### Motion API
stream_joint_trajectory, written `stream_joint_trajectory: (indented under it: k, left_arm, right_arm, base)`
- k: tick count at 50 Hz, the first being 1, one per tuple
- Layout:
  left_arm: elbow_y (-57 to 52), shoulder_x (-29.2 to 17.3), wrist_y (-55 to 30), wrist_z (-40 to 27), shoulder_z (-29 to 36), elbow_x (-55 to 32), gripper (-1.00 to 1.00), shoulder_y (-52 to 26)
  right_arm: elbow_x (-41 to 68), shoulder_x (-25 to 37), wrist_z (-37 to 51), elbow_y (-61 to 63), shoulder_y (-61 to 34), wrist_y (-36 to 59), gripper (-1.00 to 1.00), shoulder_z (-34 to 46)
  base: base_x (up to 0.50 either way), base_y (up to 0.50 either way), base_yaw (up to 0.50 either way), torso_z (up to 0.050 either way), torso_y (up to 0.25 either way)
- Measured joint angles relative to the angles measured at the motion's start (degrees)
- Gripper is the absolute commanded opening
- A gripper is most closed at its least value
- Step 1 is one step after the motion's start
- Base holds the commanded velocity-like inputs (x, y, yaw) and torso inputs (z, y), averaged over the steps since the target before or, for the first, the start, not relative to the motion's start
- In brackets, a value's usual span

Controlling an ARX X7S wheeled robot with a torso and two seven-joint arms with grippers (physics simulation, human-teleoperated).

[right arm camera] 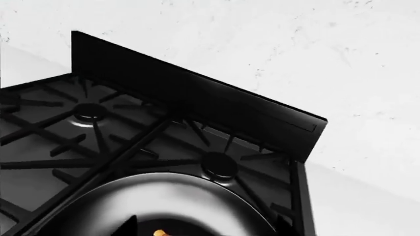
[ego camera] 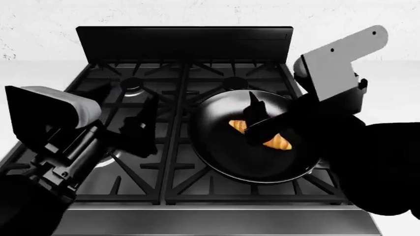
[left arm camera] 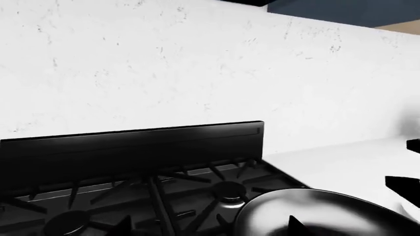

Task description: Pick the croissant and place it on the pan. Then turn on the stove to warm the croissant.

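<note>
The black stove (ego camera: 184,44) fills the head view. The glossy black pan (ego camera: 217,147) sits on its front right burner. The golden croissant (ego camera: 279,143) lies inside the pan, its middle hidden by my right gripper (ego camera: 251,119). That gripper hangs open just over the croissant, one finger on each side. In the right wrist view only an orange tip of the croissant (right arm camera: 157,232) shows inside the pan (right arm camera: 177,196). My left gripper (ego camera: 141,129) is open and empty above the left front grate. The left wrist view shows the pan (left arm camera: 328,209) beside it.
The stove's raised black back guard (right arm camera: 196,98) runs along the rear against a white marbled wall (left arm camera: 196,73). White countertop (ego camera: 394,73) flanks the stove on both sides. Cast-iron grates (ego camera: 164,88) cover all the burners.
</note>
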State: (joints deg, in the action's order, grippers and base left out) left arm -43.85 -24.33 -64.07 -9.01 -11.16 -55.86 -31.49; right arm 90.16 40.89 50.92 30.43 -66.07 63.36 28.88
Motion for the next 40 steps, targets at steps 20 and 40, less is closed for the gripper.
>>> stream_joint_trajectory:
  k: [20,40]
  left_arm:
    - [-1.51,0.48,-0.21,-2.08,-2.08,-3.85,1.0,0.94]
    - [-0.57,0.52,2.16,-1.94,-0.66,-2.21,1.0,0.93]
  right_arm:
    - [2.5,0.95,10.17,9.29,8.75,-9.44,1.0,-7.82]
    - [0.82,1.25,10.42,11.82,12.43,-12.39,1.0,-9.61]
  base:
    - [-0.25,0.0,0.0,0.0,0.0]
    - [-0.5,0.0,0.0,0.0,0.0]
